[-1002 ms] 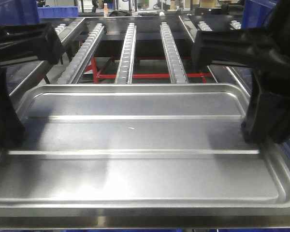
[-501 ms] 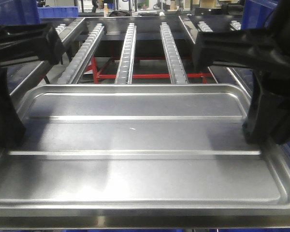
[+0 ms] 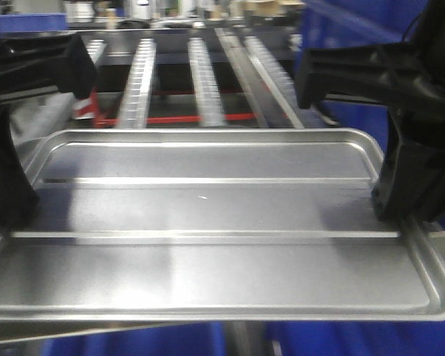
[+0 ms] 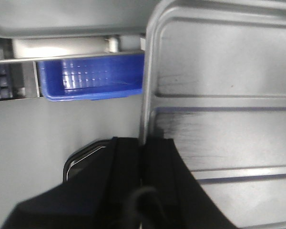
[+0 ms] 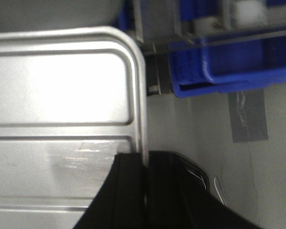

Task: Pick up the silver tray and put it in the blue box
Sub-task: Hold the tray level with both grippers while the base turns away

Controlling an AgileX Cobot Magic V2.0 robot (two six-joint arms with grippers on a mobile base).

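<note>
The silver tray (image 3: 208, 208) is held level in the air across the front view, its two long ridges running left to right. My left gripper (image 3: 15, 215) is shut on its left rim, as the left wrist view (image 4: 144, 143) shows, with the tray (image 4: 219, 95) to its right. My right gripper (image 3: 397, 211) is shut on the right rim, also seen in the right wrist view (image 5: 145, 160), with the tray (image 5: 62, 95) to its left. Royal-blue plastic of the blue box (image 3: 348, 30) shows behind the right arm and under the tray's front edge.
The roller conveyor rails (image 3: 208, 74) with a red frame lie beyond the tray's far edge. A blue crate (image 4: 93, 78) sits under a steel shelf on the left. Another blue crate (image 5: 238, 62) stands on the right. The floor (image 5: 190, 124) below is grey.
The tray and both grippers keep their place in view, but the background has shifted: the conveyor rails slid left, and blue plastic has come in at the right and under the tray.
</note>
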